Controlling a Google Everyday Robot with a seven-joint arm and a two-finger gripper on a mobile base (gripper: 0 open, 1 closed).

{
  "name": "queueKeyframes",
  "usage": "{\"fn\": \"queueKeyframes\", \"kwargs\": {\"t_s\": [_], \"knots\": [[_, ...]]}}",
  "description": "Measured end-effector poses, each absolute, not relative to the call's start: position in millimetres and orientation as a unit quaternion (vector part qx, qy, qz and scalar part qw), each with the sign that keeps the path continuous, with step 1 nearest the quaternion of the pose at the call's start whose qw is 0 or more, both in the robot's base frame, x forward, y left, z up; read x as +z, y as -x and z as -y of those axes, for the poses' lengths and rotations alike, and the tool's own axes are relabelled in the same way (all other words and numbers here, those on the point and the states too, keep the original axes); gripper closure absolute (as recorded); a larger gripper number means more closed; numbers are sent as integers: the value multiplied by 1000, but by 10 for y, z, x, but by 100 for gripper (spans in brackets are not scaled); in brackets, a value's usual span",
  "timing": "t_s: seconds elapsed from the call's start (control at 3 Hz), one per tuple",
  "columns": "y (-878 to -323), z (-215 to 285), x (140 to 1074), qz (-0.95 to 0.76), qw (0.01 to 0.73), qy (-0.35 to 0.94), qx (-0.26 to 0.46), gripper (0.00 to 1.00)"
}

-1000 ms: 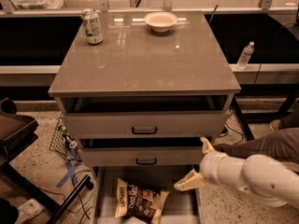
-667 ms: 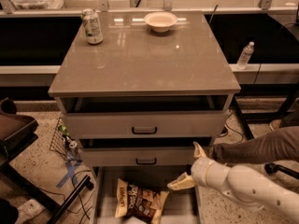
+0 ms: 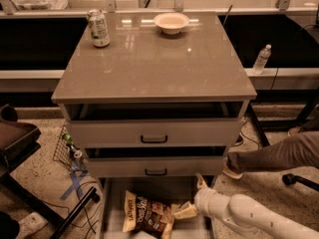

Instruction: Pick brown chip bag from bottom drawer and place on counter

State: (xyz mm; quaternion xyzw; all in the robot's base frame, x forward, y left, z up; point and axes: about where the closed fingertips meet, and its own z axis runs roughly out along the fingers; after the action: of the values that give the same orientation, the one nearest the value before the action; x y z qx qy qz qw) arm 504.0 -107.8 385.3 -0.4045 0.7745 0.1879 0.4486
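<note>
The brown chip bag (image 3: 147, 216) lies in the bottom drawer (image 3: 115, 203), dark brown in the middle with cream-yellow edges. My gripper (image 3: 192, 197) reaches in from the lower right on a white arm and sits just right of the bag. One finger (image 3: 185, 211) touches or nearly touches the bag's right edge; the other points up near the middle drawer front. The jaws stand open and hold nothing. The counter (image 3: 154, 59) is the glossy grey-brown top of the cabinet above.
A soda can (image 3: 98, 28) stands at the counter's back left and a cream bowl (image 3: 171, 22) at the back middle. A water bottle (image 3: 261, 59) stands right of the cabinet. A person's leg (image 3: 279, 153) lies at the right. A wire basket (image 3: 66, 146) and cables lie on the floor at the left.
My gripper has moved down and a little left toward the chip bag. The bag and the drawers have not moved.
</note>
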Motion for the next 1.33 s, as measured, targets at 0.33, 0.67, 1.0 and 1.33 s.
{"fn": "queueKeyframes", "kwargs": {"t_s": [0.33, 0.67, 1.0, 1.33], "knots": [[-4897, 1130, 3509, -797, 415, 390, 204, 0], [-4887, 1144, 3490, -798, 413, 389, 203, 0], [-4954, 973, 3238, -796, 403, 389, 227, 0], [-5059, 574, 2830, -783, 390, 409, 260, 0]]}}
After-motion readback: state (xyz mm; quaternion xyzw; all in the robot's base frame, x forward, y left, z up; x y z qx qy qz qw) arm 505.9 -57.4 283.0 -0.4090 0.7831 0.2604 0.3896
